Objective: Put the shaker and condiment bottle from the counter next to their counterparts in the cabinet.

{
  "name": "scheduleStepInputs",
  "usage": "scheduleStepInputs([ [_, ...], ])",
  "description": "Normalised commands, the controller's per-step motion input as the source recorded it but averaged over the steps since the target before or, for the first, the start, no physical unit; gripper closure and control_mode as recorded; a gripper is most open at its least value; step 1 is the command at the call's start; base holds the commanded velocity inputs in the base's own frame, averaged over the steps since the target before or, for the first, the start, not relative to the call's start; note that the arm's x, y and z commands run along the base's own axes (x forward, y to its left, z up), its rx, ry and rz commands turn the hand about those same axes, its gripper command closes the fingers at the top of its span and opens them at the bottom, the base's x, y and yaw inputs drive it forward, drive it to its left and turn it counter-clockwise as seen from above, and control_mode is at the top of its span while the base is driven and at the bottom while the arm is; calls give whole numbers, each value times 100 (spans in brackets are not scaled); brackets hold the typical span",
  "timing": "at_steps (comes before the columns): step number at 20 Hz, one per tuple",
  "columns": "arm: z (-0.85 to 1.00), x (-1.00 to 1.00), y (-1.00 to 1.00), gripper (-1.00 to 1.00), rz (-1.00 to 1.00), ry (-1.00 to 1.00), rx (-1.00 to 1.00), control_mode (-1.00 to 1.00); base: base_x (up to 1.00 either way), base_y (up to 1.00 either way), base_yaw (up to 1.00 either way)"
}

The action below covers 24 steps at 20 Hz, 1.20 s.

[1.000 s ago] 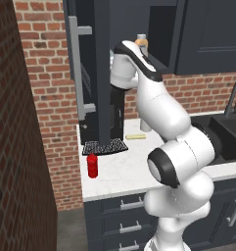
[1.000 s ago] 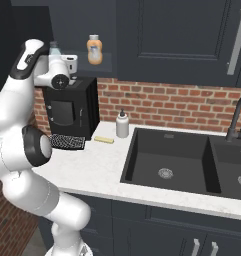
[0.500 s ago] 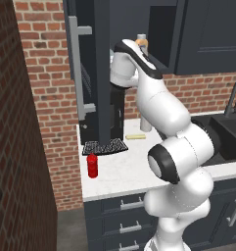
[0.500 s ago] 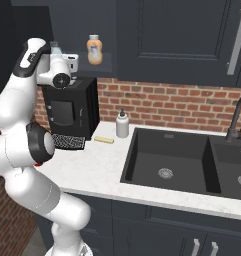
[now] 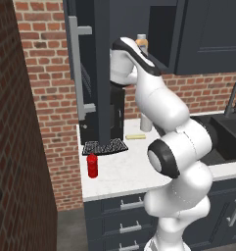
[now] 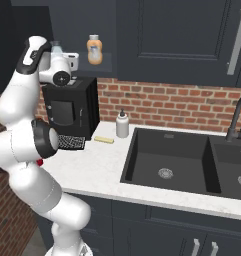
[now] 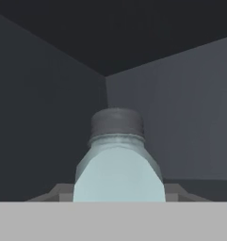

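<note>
My gripper (image 7: 116, 193) is shut on the shaker (image 7: 117, 164), a pale grey-blue jar with a dark grey cap, held upright inside the dark cabinet (image 7: 49, 108). From the right base view the shaker (image 6: 56, 48) sits at the raised hand, left of the orange bottle with a pale cap (image 6: 94, 50) on the cabinet shelf. The orange bottle's top (image 5: 142, 43) peeks over the arm in the left base view. The red condiment bottle (image 5: 92, 165) stands on the counter (image 5: 119, 169) near its left front corner.
The cabinet's open door (image 5: 92, 73) with its long silver handle hangs left of the arm. A black coffee machine (image 6: 72, 107), a white pump bottle (image 6: 122, 124) and a yellow bar (image 6: 103, 139) stand at the back. The sink (image 6: 167, 160) lies to the right.
</note>
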Motion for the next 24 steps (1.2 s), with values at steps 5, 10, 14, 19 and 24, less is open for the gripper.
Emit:
scheduleStepInputs([
  [5,-5,8,0,100,0,0,0,-100,0,0,0],
  [10,-7,1,1,-100,0,0,0,-100,0,0,0],
  [14,-6,2,0,-100,0,0,0,-100,0,0,0],
  [19,-3,3,0,-100,0,0,0,-100,0,0,0],
  [24,0,-1,-2,-100,0,0,0,-100,0,0,0],
])
